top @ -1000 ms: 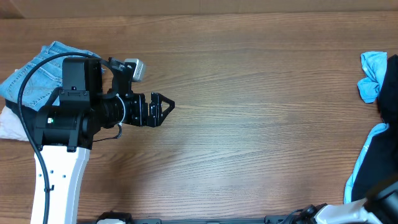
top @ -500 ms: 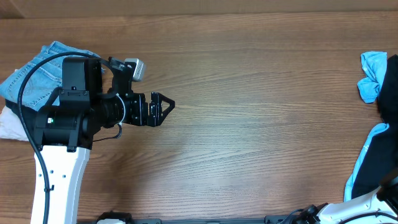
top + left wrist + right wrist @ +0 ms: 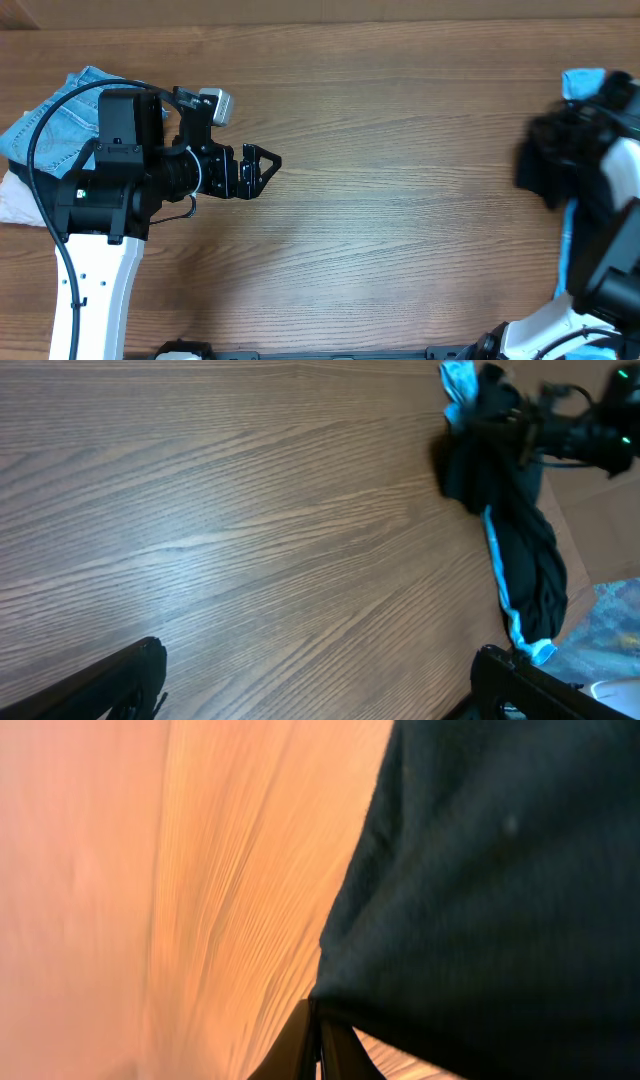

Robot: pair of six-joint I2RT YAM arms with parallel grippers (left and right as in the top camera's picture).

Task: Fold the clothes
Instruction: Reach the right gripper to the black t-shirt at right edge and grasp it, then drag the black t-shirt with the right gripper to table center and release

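Since half a sec ago the right arm (image 3: 612, 250) has swung in at the far right of the overhead view, bringing a black garment (image 3: 555, 165) w/ it, all motion-blurred; left side hasn't budged. Right tool (image 3: 318, 1042): fingers together in its wrist cam, pinched on a fold of the black garment, fabric fanning out from the tips & filling the right half of that view, wood grain of the surface (image 3: 200, 870) on the left. Overhead doesn't show this tool itself – lost in blur & cloth. Garment sits bunched near the surface's right end; from the left wrist cam it's a dark clump up top w/ a long tail trailing toward the near edge. Can't tell if the tail rests on the wood or hangs past it. Light-blue cloth (image 3: 584, 82) pokes out at the far side of the clump, and a blue strip runs along the tail; separate piece or same item, can't tell. Left tool (image 3: 262, 165): jaws wide apart, pointing right over bare wood, well apart from the garment; in its own cam the two fingers sit at the bottom corners w/ grain btwn. Left arm (image 3: 100, 200) stands at the left end, partly covering blue jeans (image 3: 55, 115); white cloth (image 3: 18, 200) lies just beside the jeans at the left edge.
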